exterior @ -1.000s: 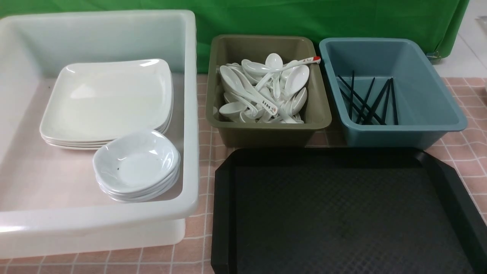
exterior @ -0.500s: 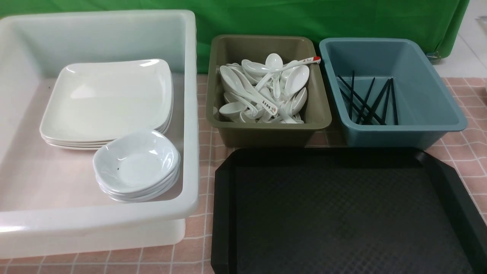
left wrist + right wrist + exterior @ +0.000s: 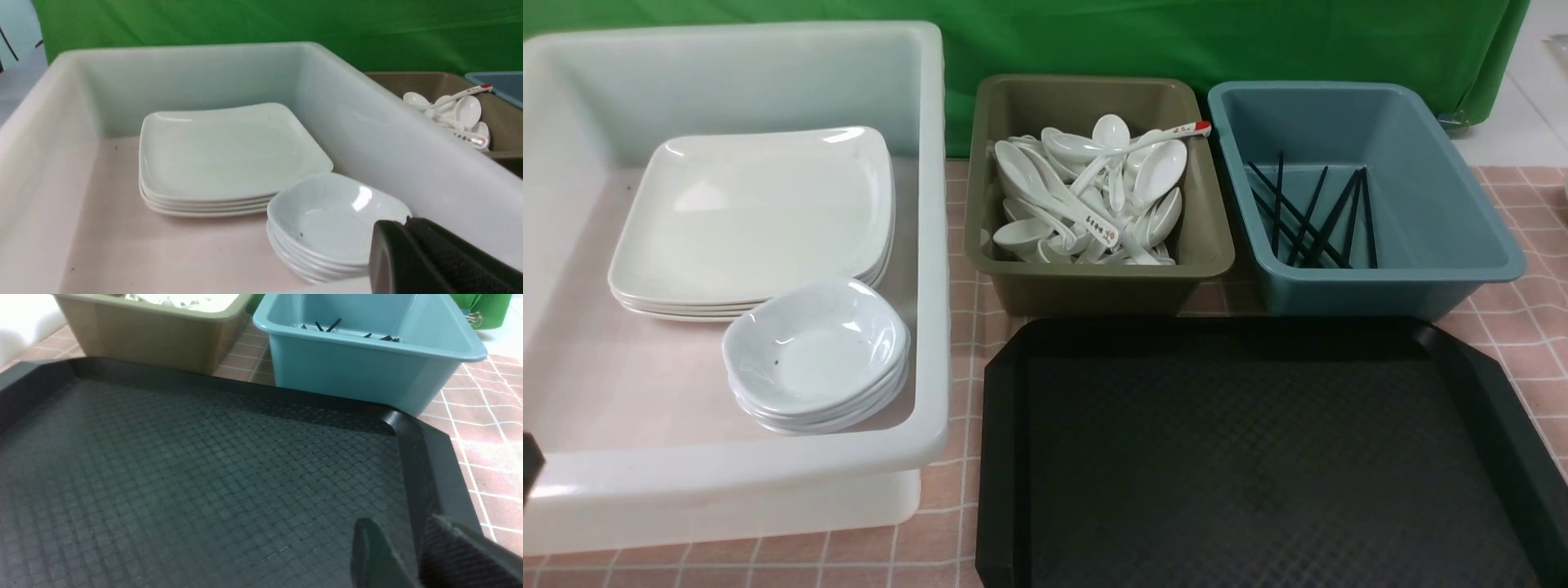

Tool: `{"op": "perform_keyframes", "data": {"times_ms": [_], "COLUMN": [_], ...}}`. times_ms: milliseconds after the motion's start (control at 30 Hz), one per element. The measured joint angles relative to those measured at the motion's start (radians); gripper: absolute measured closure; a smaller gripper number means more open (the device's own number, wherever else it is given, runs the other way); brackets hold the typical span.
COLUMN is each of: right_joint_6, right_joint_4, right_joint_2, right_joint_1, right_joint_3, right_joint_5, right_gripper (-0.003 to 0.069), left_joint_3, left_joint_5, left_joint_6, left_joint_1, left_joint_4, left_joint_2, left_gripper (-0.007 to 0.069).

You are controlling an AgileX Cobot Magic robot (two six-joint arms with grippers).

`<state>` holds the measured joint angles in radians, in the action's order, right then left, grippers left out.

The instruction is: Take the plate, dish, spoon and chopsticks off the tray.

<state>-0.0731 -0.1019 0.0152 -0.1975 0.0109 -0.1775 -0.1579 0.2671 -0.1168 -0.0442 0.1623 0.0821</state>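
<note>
The black tray (image 3: 1258, 457) lies at the front right with nothing on it. A large square plate (image 3: 760, 204) tops a stack in the white tub, and the small dish (image 3: 813, 347) tops a stack in front of it. The spoon (image 3: 1086, 216) with black characters lies on the pile in the olive tub. Black chopsticks (image 3: 1311, 216) lie in the blue tub. My left gripper (image 3: 404, 222) is shut and empty, just above the tub's near rim well to the left of the dish (image 3: 327, 216). Above the tray's (image 3: 184, 465) near right corner, my right gripper (image 3: 400, 522) is open and holds nothing.
The white tub (image 3: 931, 245) fills the left side. The olive tub (image 3: 1094, 290) with many white spoons and the blue tub (image 3: 1380, 290) stand side by side behind the tray. A red-tipped spoon (image 3: 1176, 132) rests across the olive tub's pile. Green cloth hangs behind.
A dark bit of my left arm has come into the front view at the left edge. The dishes, tubs and tray have not moved.
</note>
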Motion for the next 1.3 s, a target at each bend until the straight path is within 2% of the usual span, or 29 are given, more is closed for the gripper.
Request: {"op": "perform_keyframes", "data": {"times_ms": [367, 1300], "right_joint_6": [0.000, 0.000], "right_joint_4": [0.000, 0.000], "right_joint_2": [0.000, 0.000], "right_joint_1": [0.000, 0.000], "right_joint_3": [0.001, 0.001], "right_joint_5": [-0.002, -0.002], "right_gripper": [0.0419, 0.0419], "left_joint_3": [0.162, 0.164], "left_joint_5": [-0.036, -0.038], "left_joint_6": [0.060, 0.057], "left_joint_1": [0.000, 0.000], "left_joint_4": [-0.035, -0.038], "left_joint_2": [-0.082, -0.082], "left_gripper": [0.0620, 0.0606]}}
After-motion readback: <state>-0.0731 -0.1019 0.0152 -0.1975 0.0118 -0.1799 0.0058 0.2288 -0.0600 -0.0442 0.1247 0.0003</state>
